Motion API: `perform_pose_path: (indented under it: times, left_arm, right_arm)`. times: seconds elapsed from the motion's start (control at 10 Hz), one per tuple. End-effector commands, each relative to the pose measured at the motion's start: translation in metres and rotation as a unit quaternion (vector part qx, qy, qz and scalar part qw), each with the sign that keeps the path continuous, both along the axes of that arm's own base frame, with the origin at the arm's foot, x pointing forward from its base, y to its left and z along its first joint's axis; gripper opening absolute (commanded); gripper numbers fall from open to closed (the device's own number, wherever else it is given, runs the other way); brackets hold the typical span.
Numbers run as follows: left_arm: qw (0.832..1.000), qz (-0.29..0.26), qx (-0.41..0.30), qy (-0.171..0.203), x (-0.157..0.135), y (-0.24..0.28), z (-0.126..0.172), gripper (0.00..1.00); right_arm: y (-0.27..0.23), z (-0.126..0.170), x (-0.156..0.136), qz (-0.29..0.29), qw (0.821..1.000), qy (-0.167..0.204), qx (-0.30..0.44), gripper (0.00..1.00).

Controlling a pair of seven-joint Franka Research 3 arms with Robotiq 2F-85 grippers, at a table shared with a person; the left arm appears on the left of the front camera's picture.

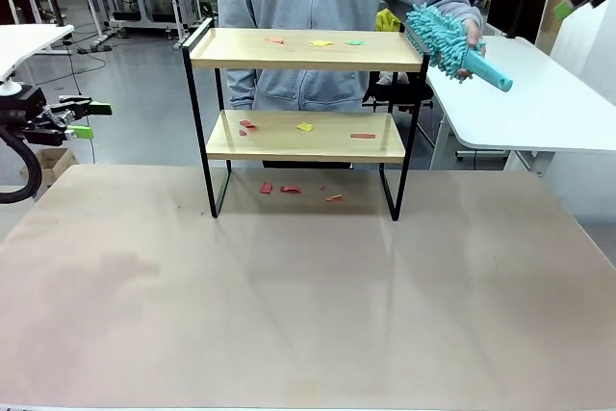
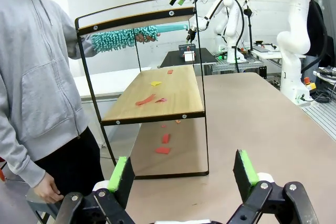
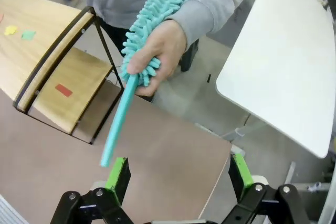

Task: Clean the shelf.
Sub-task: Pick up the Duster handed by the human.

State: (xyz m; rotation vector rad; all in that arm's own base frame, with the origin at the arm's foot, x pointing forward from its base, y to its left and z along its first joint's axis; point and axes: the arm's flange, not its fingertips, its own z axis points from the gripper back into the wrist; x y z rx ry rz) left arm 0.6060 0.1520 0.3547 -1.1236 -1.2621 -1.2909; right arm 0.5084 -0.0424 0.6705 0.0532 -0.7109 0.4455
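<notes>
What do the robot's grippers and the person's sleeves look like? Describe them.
The left gripper and right gripper match: black linked jaws with silver bolts, tipped with bright green pads. A thick black cable loops beside the left one. The person's sleeve is grey, from a zip-up hooded top.

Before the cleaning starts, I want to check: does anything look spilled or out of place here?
Yes. Small red, yellow and green scraps litter both boards of the shelf and the table beneath it. The shelf itself stands upright.
</notes>
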Motion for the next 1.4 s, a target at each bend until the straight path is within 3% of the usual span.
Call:
perform_pose_path:
  times: [0.0,0.5,1.3]
  left_arm:
    - [1.0,0.0,-0.001,-0.002,0.0,0.0,0.001,1.0]
    - [1.0,0.0,-0.001,-0.002,0.0,0.0,0.001,1.0]
    - [1.0,0.0,-0.001,-0.002,0.0,0.0,0.001,1.0]
  right_arm:
    - [0.046,-0.005,-0.026,-0.072,0.997,0.021,-0.007,1.0]
    - [0.107,-0.041,-0.051,-0.102,0.994,0.024,0.023,1.0]
    - [0.127,-0.104,-0.017,-0.119,0.992,0.047,0.01,1.0]
